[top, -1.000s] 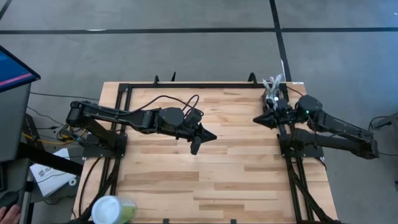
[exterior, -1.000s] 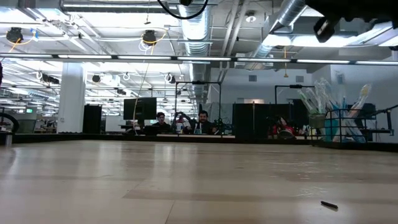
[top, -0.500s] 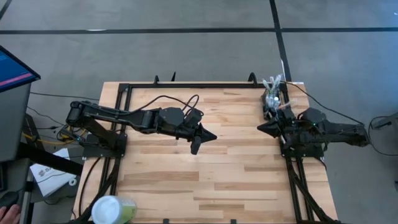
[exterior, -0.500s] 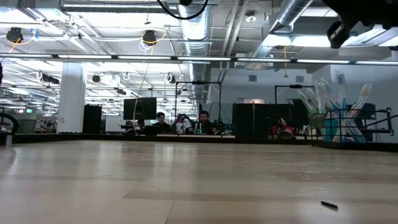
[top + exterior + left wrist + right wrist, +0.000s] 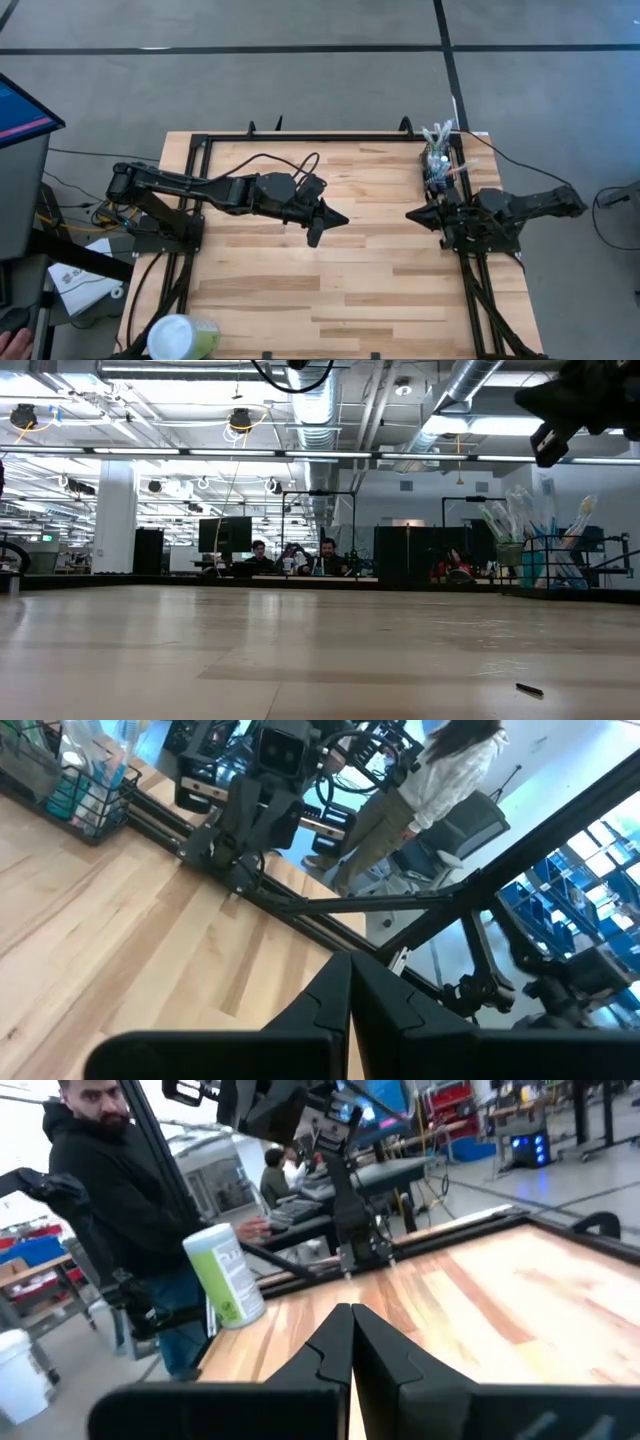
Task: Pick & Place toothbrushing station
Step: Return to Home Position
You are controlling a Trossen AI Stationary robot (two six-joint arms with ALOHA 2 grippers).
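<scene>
A big open workshop is showing behind the pale wooden worktop (image 5: pixel 340 290), with people sitting at desks far off in the low view and a person in a dark hooded top (image 5: pixel 110 1200) standing just past the worktop's edge in the right wrist view. The toothbrushing station (image 5: pixel 437 163), a dark wire holder full of brushes, is standing upright in the upper right of the high view, close to the worktop's back corner and right beside the right arm's frame. Nothing is touching it.

The right arm (image 5: pixel 505 208) is sitting folded low at the right edge, just below the station in the frame. The right jaws are pressed together, holding nothing and pointing in toward the centre. The left arm (image 5: pixel 225 188) is lying stretched out from the left edge to the middle of the frame. The left jaws are likewise closed and empty, hanging over bare wood. A pale-green cup with a white lid (image 5: pixel 182 337) is standing at the lower left, well apart from both arms.

The placing looks finished, and the step in hand seems to be the return to rest. The right arm looks nearly tucked in. The next move probably calls for the right arm to finish settling while the left arm stays still where it is, keeping the jaws closed and well clear of the cup.
</scene>
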